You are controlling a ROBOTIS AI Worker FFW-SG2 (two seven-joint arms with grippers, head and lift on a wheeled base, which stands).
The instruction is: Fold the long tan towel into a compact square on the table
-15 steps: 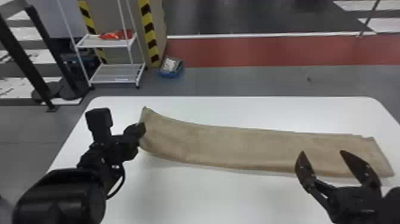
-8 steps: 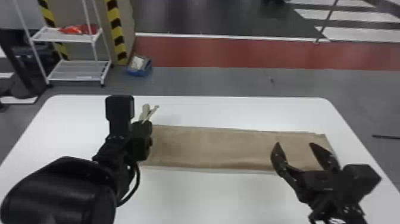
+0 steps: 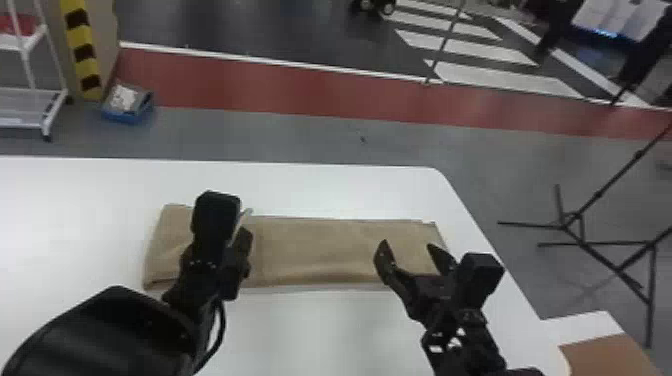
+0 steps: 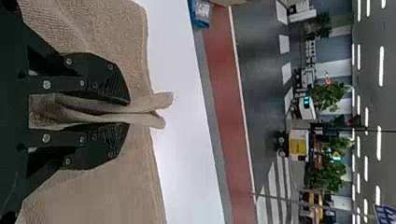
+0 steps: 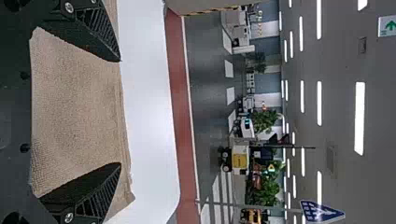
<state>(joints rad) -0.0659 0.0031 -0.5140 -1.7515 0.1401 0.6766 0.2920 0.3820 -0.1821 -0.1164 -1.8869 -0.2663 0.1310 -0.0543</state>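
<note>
In the head view the tan towel (image 3: pixel 320 250) lies as a long strip across the white table, its left part doubled over under my left arm. My left gripper (image 3: pixel 244 225) is over that left part, a bit of cloth poking up beyond it. In the left wrist view the left gripper (image 4: pixel 128 113) is opening around a pinched ridge of the towel (image 4: pixel 107 186). Toward the towel's right end, my right gripper (image 3: pixel 407 247) stands open. The right wrist view has the right gripper (image 5: pixel 120 112) with fingers wide apart and the flat towel (image 5: pixel 77 112) between and below them.
The white table (image 3: pixel 320 185) has bare surface behind and in front of the towel, and its right edge runs close to my right arm. On the floor are a black tripod stand (image 3: pixel 595 200) at right, a blue box (image 3: pixel 127 107) and a white rack (image 3: pixel 30 107) at left.
The head view has swung right. My left gripper has carried the towel's left end rightward, so the strip is shorter and doubled at left. The right gripper stays open near the right end.
</note>
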